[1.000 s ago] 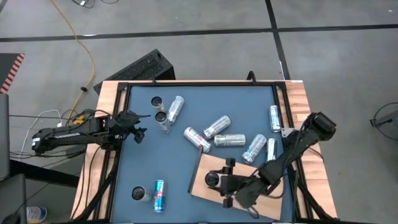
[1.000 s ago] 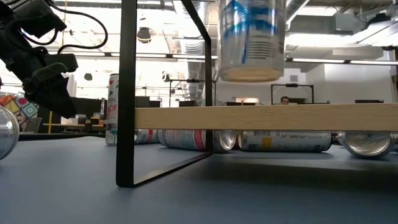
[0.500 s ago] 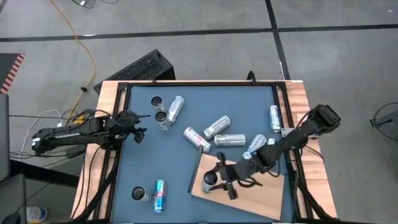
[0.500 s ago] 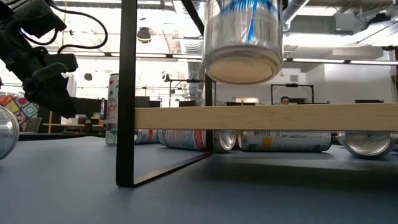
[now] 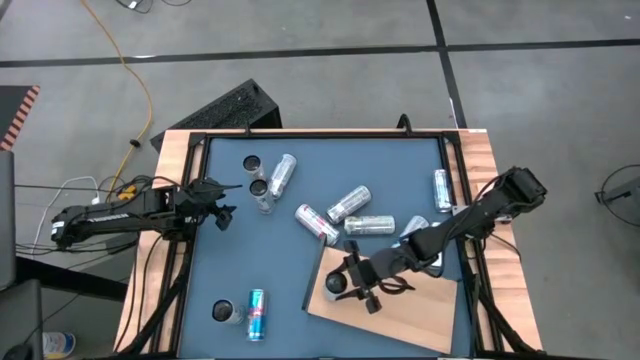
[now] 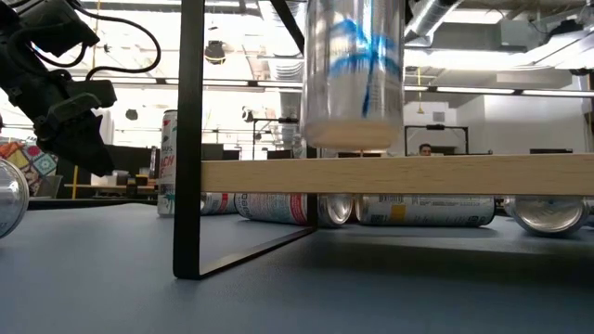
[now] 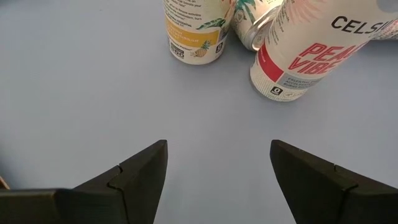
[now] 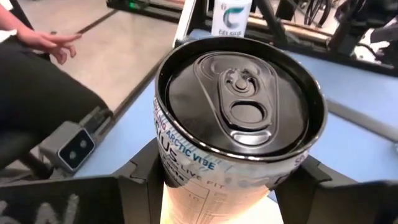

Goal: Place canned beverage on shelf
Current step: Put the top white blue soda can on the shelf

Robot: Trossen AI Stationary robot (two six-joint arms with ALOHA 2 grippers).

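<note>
A silver can with blue print point(image 5: 337, 285) stands upright in my right gripper point(image 5: 352, 285) over the left end of the light wooden shelf point(image 5: 400, 312). In the low view the can point(image 6: 353, 74) has its base just above the shelf's top point(image 6: 418, 174). The right wrist view shows the can's dark lid point(image 8: 239, 99) between the two fingers. My left gripper point(image 5: 220, 203) waits open at the table's left edge, facing two upright cans point(image 7: 298, 56). My right gripper pinches the can's side wall point(image 8: 186, 168), a little below the top rim, between its two fingers point(image 8: 144, 177). The fingers reach in from the table's right, slanting slightly down. The can stays upright, lifted a little clear of the shelf.
Several cans point(image 5: 368, 226) lie on the blue table beyond the shelf, more along the right edge point(image 5: 441, 190), one stands and one lies near the front left point(image 5: 257, 312). The shelf's black frame point(image 6: 190, 139) rises at its left end. A person point(image 8: 37, 81) sits beyond the table.
My right gripper has turned almost in place. The can tipped, showing its base, then came back upright and sank closer to the shelf's top.
</note>
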